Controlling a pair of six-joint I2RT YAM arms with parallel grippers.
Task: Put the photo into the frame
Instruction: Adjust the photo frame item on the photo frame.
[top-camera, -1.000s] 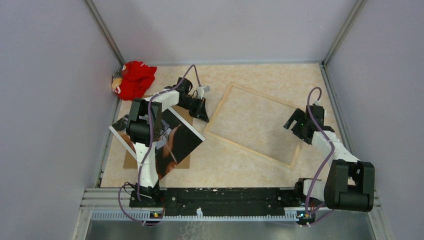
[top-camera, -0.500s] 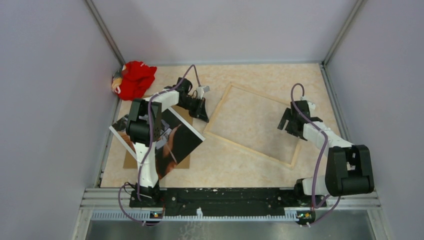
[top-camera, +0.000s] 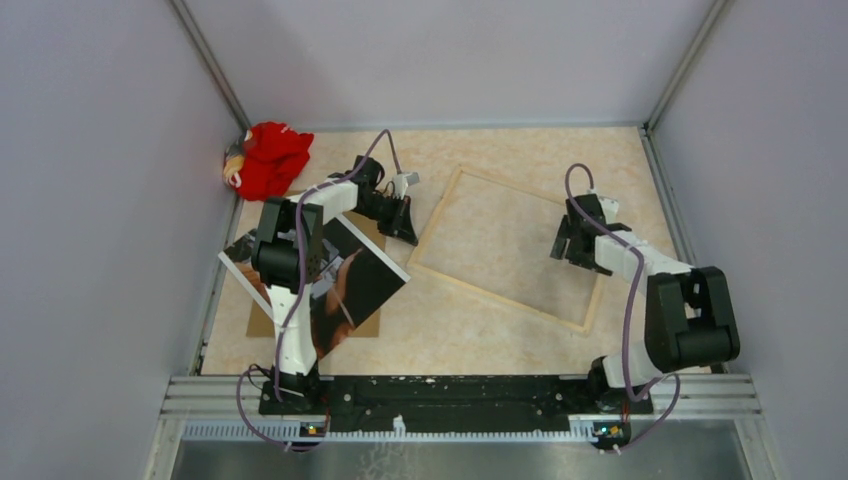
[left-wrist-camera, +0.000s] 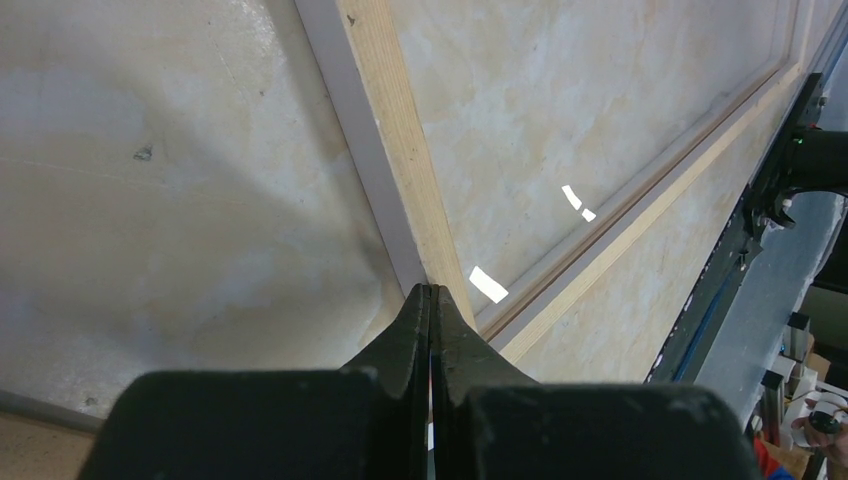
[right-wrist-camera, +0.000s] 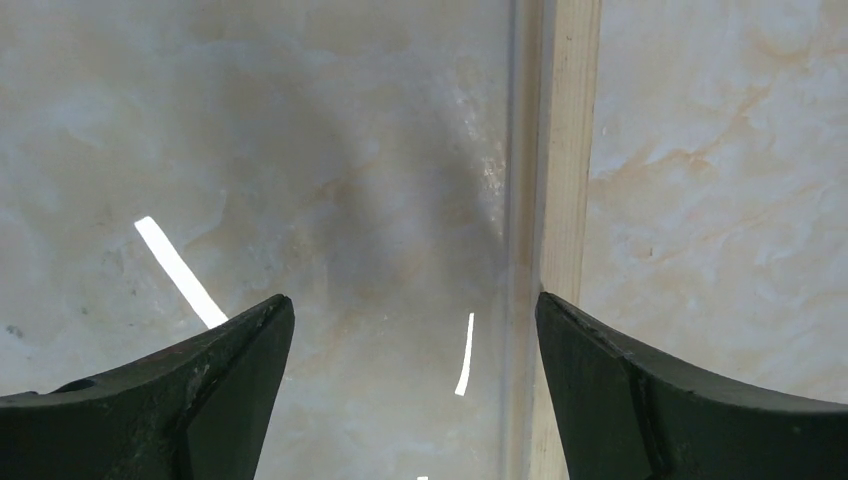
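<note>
Frame (top-camera: 500, 298) middle unoccupied; left arm (top-camera: 330, 200) over photo (top-camera: 365, 285); red cloth (top-camera: 268, 158) fills far-left corner.

The frame (top-camera: 497, 298) lies flat and askew in the middle of the tabletop (top-camera: 440, 335). To its left, the photo (top-camera: 355, 285) lies on a backing board (top-camera: 262, 322) and overhangs it toward the left wall. The left arm crosses above part of the photo. Behind both, in the far left corner, sits a cloth bundle (top-camera: 268, 158). The left claw (top-camera: 408, 232) is at the frame's left rail by its near-left corner, between photo and frame. The right claw (top-camera: 568, 245) is over the frame's right rail.
</note>
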